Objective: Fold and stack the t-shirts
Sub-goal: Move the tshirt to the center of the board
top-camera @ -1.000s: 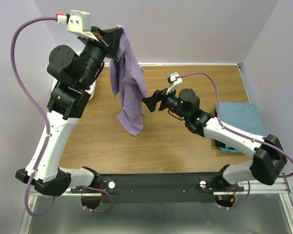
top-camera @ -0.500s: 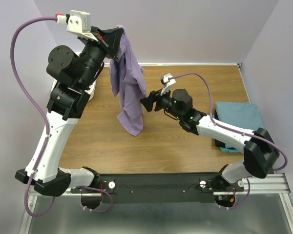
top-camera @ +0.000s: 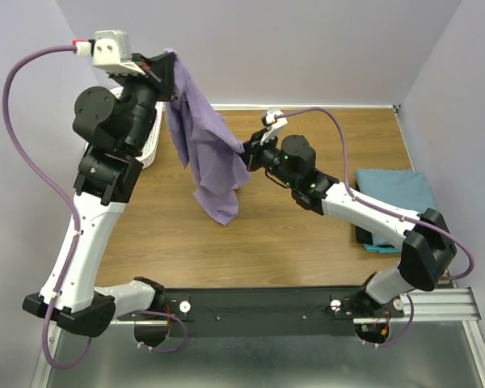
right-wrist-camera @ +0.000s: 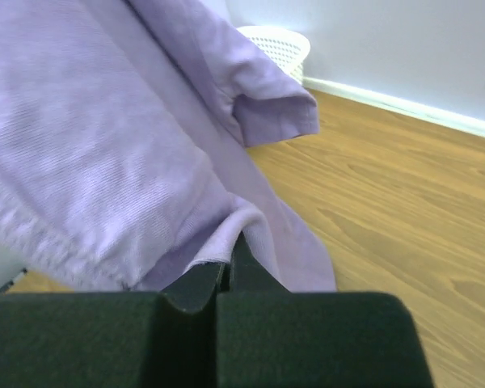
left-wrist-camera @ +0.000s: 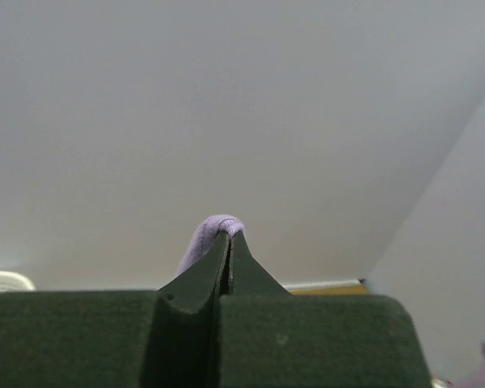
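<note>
left jaws — pressed together, pinching lavender shirt [top-camera: 206, 149] held high | right jaws — clamped on same shirt's edge

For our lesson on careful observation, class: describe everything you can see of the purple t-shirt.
The purple t-shirt is soft, plain lavender cloth with a fine knit and a hemmed short sleeve. It hangs unfolded in loose folds above the wooden table. The left gripper, held high, is shut on a bunched bit at its top; the right gripper is shut on an edge at its side. Whether its lowest tip touches the table cannot be told.
</note>
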Controlling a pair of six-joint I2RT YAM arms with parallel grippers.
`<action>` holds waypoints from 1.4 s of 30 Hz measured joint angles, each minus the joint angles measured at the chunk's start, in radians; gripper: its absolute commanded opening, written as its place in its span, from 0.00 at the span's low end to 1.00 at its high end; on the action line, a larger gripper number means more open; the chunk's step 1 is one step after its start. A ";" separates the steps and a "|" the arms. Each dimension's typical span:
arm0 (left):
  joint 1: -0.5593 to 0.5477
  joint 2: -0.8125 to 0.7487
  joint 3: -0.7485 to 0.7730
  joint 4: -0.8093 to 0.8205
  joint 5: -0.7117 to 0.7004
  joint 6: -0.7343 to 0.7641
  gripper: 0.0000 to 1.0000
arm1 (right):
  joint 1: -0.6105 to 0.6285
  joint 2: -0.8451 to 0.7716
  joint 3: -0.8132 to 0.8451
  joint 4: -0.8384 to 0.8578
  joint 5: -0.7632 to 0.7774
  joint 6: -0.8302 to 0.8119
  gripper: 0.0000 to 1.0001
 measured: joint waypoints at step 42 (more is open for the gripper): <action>-0.047 1.332 0.636 0.124 0.480 -0.230 0.75 | -0.325 -0.340 -0.055 -0.937 0.415 0.204 0.01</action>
